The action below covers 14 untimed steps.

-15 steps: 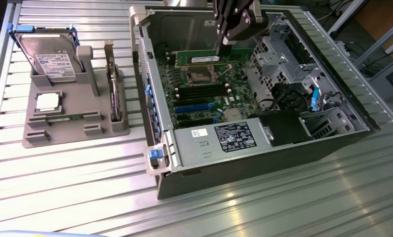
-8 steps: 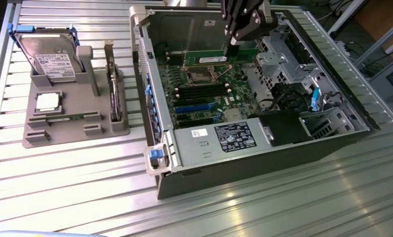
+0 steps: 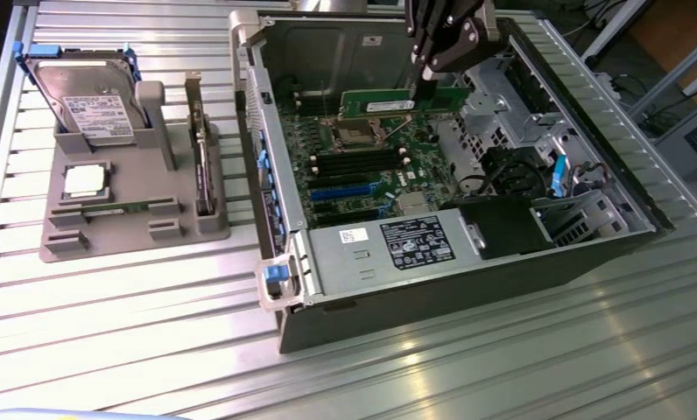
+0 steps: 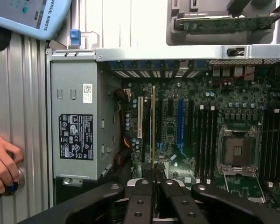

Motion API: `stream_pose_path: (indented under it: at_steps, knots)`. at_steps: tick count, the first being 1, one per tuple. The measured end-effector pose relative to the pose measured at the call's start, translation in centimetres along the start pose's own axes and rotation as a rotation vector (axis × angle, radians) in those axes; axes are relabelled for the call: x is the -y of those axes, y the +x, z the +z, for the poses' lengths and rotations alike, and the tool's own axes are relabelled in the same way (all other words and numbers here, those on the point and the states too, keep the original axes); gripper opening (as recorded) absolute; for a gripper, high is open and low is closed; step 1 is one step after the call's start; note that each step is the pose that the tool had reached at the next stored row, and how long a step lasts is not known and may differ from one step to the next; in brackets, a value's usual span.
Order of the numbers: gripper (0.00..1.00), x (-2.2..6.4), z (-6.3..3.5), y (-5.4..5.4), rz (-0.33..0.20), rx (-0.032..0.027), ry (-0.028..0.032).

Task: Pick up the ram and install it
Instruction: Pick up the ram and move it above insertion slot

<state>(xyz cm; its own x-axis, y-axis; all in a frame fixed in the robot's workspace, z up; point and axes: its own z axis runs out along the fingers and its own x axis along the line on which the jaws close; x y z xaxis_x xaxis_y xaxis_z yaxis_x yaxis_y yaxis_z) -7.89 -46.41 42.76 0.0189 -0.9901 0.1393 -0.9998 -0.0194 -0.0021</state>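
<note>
Hanging from the pincer, ram clamped between its tips, above motherboard

open PC case on slatted metal table | motherboard, power supply inside | grey holder beside case: hard drive, processor chip, dark card

The words "UNIVERSAL ROBOTS" run along a blue-grey handheld console in the wrist view. A black label and a white code sticker on the computer's grey metal box carry print too small to read. So do the labels on the hard drive and the ram.
</note>
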Motion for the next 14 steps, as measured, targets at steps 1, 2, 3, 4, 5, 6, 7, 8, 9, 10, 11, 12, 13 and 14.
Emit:
stream_pose_path:
  at_steps: [1,2,3,4,5,6,7,8,9,10,11,12,13,14]
  knots:
    - [0.12,0.12,0.00,0.0,0.000,-0.0009,0.0000]
    - [0.12,0.22,0.00,0.0,0.000,-0.0015,0.0000]
    - [0.12,0.44,0.00,0.0,0.000,-0.0032,-0.0001]
    - [0.12,0.62,0.00,0.0,0.000,-0.0045,-0.0001]
    - [0.12,0.77,0.01,0.0,0.000,-0.0054,-0.0001]
    - [0.12,1.04,0.00,0.0,0.000,-0.0074,-0.0001]
    - [0.12,1.25,0.00,0.0,0.000,-0.0089,-0.0002]
    - [0.12,1.51,0.01,0.0,0.000,-0.0106,-0.0002]
    - [0.12,1.65,0.01,0.0,0.000,-0.0118,-0.0002]
    - [0.12,1.82,0.01,0.0,0.000,-0.0131,-0.0003]
    - [0.12,1.95,0.01,0.0,0.000,-0.0141,-0.0003]
    - [0.12,2.06,0.01,0.0,0.000,-0.0150,-0.0003]
    - [0.12,2.18,0.01,0.0,0.000,-0.0161,-0.0003]
    - [0.12,2.28,0.01,0.0,0.000,-0.0169,-0.0003]
